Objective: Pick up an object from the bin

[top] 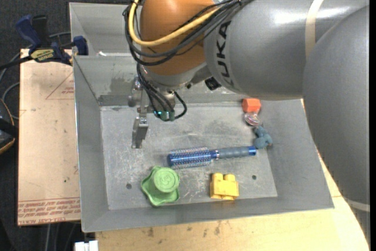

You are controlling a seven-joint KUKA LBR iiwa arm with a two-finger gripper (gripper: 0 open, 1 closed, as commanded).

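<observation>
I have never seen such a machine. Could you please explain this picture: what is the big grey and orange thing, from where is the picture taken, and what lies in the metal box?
The big grey body is a robot arm; the orange dome is a cover on its wrist. The one camera looks down on the bin from above, somewhat sideways; the arm enters from the right. Below the dome hangs the pincer, the part that grasps; it is over bare floor at the bin's left, and I see nothing in it. On the floor lie a blue brush, a green round piece, a yellow block and a small orange block.
</observation>
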